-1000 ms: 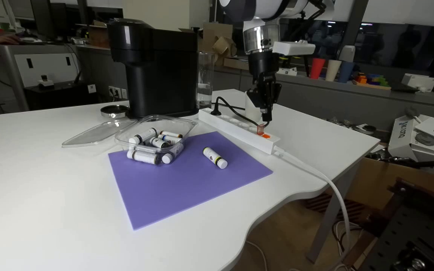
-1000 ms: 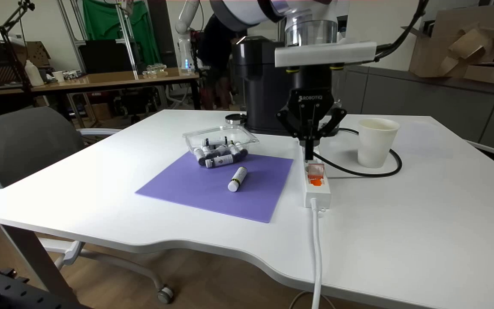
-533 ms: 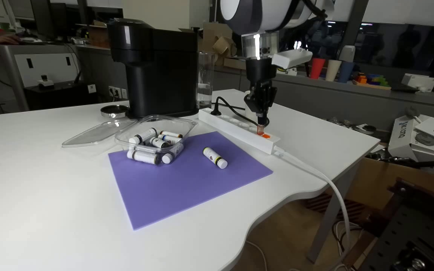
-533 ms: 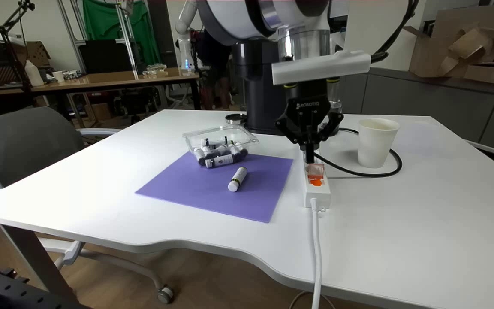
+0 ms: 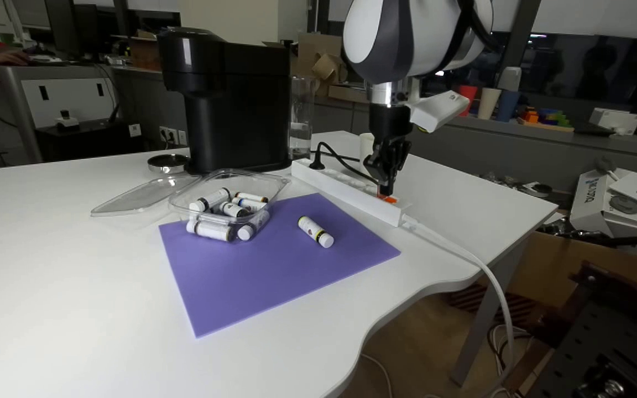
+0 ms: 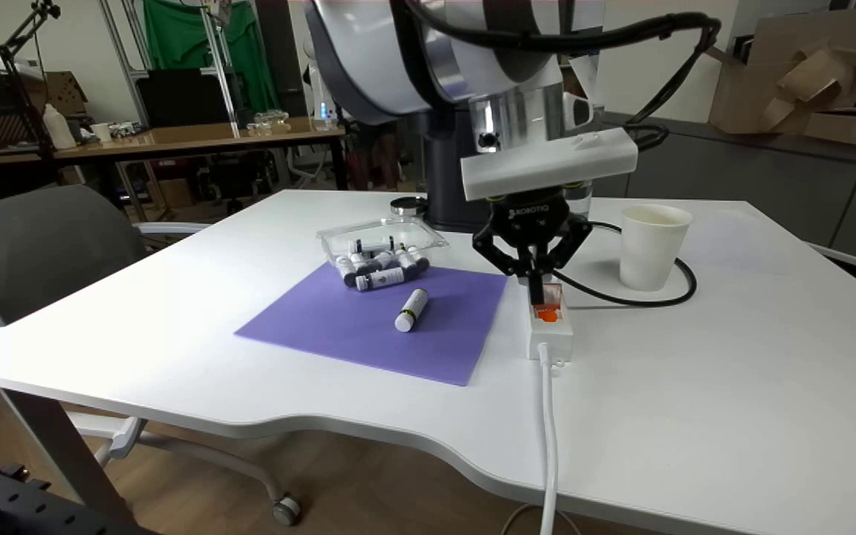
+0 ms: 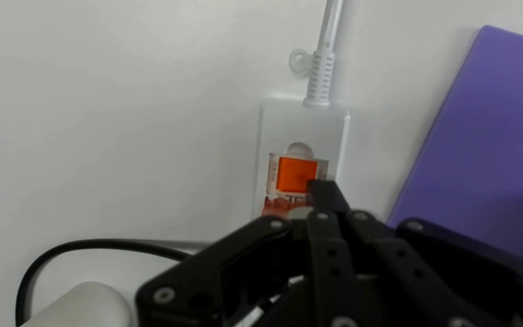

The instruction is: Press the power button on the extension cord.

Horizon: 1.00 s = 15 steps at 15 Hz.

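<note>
The extension cord is a long white power strip (image 5: 346, 190) on the white table, also in an exterior view (image 6: 551, 343) and the wrist view (image 7: 304, 122). Its power button is orange, near the cable end, seen in the wrist view (image 7: 294, 175) and both exterior views (image 5: 389, 199) (image 6: 547, 316). A clear reddish flap (image 6: 551, 291) stands up behind the button. My gripper (image 7: 324, 184) is shut and empty, tilted, pointing down. Its fingertips (image 6: 537, 301) are at the flap and overlap the button's near corner in the wrist view. I cannot tell whether they touch. They also show in an exterior view (image 5: 386, 192).
A black plug (image 5: 316, 164) sits in the strip's far end; its black cable (image 6: 636, 303) loops around a white cup (image 6: 652, 249). Beside the strip lies a purple mat (image 6: 368, 327) with a vial (image 6: 412, 310) and a clear box (image 6: 339, 238) of vials. A black coffee machine (image 5: 235, 105) stands behind.
My gripper has moved down, from above the flap to beside the button. The wrist has tilted. The fingers stay shut.
</note>
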{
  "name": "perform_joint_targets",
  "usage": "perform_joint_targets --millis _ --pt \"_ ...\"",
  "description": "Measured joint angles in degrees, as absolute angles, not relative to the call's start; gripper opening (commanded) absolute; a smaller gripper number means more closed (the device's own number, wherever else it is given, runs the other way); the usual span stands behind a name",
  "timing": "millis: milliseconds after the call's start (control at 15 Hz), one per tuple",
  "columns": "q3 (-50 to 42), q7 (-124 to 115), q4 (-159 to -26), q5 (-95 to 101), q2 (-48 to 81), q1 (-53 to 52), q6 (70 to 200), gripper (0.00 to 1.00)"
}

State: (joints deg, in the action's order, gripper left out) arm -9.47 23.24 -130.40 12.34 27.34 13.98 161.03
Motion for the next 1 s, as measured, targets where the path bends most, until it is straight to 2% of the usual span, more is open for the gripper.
perform_joint_targets --millis 333,733,1000 --pt "-8.80 23.62 -131.31 11.11 27.36 15.99 162.18 0.00" --pt "-2.07 28.98 -130.32 3.77 27.79 23.61 160.18 0.00" --pt "-1.13 29.55 -128.01 2.55 28.23 24.53 158.42 0.00"
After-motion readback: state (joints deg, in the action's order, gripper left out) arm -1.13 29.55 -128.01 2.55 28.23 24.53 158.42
